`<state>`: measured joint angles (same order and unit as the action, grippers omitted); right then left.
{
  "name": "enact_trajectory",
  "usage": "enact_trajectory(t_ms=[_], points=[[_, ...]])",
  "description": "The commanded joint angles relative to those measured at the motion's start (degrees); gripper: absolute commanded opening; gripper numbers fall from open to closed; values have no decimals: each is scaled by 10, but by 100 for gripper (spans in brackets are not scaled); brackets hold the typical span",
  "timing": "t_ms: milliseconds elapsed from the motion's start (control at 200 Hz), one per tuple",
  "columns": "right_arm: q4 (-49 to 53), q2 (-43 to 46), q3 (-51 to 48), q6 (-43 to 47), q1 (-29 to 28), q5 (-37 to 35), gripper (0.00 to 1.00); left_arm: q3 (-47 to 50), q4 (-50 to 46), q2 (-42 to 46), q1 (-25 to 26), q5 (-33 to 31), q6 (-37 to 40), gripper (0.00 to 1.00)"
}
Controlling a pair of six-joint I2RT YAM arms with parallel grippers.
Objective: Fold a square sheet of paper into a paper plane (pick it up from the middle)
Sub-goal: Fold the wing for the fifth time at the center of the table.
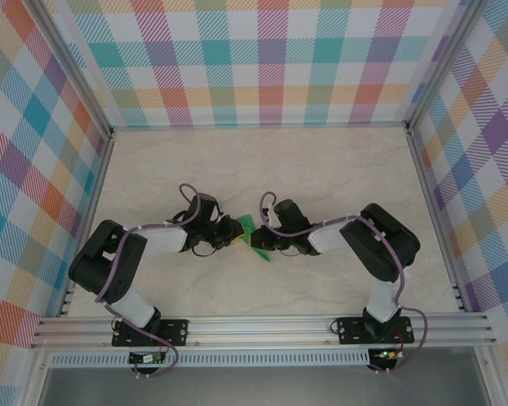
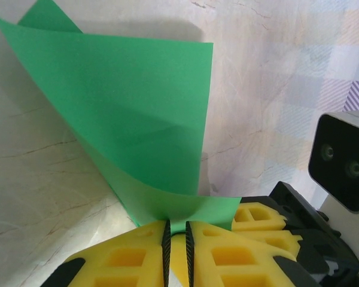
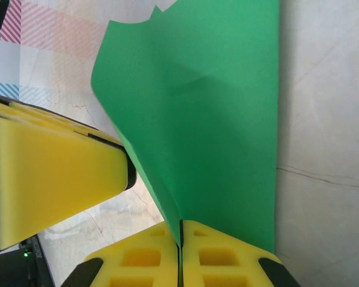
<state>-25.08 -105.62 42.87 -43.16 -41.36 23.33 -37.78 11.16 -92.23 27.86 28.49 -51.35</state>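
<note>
Left fingers (image 2: 167,234) close in and right fingers (image 3: 185,232) clamp shut on the bent green sheet of paper (image 1: 246,227) between them.

Elbows splayed outward — left claw (image 2: 177,233) and right claw (image 3: 180,230) nearly meet, the right one pinched on the square sheet of paper (image 2: 137,113).

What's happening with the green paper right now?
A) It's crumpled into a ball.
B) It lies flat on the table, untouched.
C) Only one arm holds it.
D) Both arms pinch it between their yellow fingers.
C: the wrist views show the green paper caught between the yellow fingers of the right gripper only.
</note>
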Motion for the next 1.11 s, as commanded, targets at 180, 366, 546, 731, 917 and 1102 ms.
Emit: enact_trajectory(t_ms=[180, 366, 546, 731, 917, 1102], points=[[-12, -22, 8, -45, 20, 55, 7, 11, 41, -7, 8, 6, 32, 16], [-23, -29, 7, -61, 30, 71, 7, 17, 57, -12, 13, 4, 40, 15], [-27, -35, 9, -67, 35, 82, 7, 18, 60, -24, 17, 1, 44, 14], [-12, -37, 12, -55, 35, 84, 8, 5, 62, -44, 17, -3, 45, 13], [3, -39, 15, -45, 35, 85, 11, -6, 55, -56, 16, -11, 47, 12], [39, -31, 26, -26, 35, 81, 17, -11, 40, -72, 17, -17, 49, 10]])
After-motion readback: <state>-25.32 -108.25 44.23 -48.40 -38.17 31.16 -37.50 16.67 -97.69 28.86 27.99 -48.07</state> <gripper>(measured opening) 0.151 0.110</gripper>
